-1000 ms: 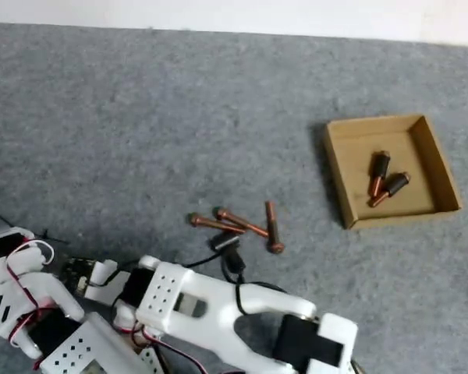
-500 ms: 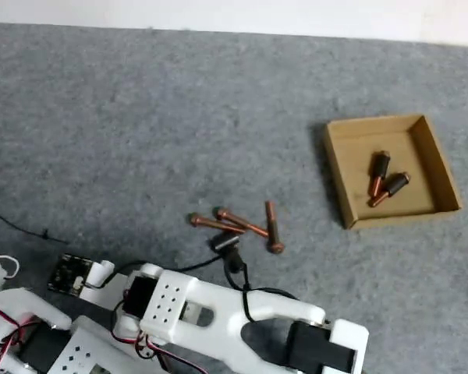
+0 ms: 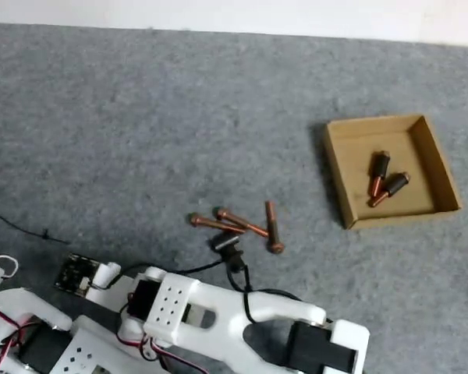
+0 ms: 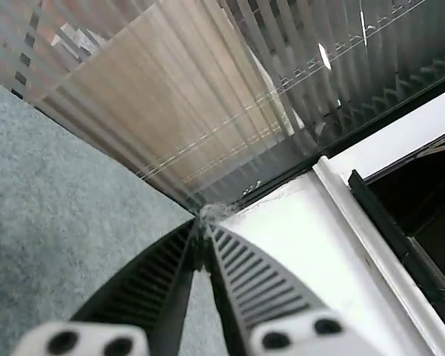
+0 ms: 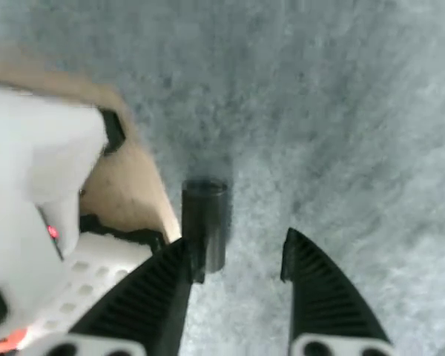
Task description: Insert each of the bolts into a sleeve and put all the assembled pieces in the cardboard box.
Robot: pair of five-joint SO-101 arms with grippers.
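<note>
Lying on the grey carpet (image 3: 140, 117), three copper-coloured bolts (image 3: 242, 224) are sitting close together near the middle of the table, and a black sleeve (image 3: 225, 241) is resting just beside them on the arms' side. Well apart from them, the cardboard box (image 3: 377, 121) is holding two assembled pieces (image 3: 379, 171), which are lying near each other inside it. The right gripper (image 5: 237, 248) is hanging low over the carpet with its fingers spread apart, the sleeve (image 5: 205, 221) sitting right against one finger; whether they are touching is not clear. The left gripper (image 4: 206, 241) is pointing about level toward slatted blinds (image 4: 170, 96), its fingers pressed together on nothing. White arms (image 3: 218, 312) are crowding the high view's near edge
</note>
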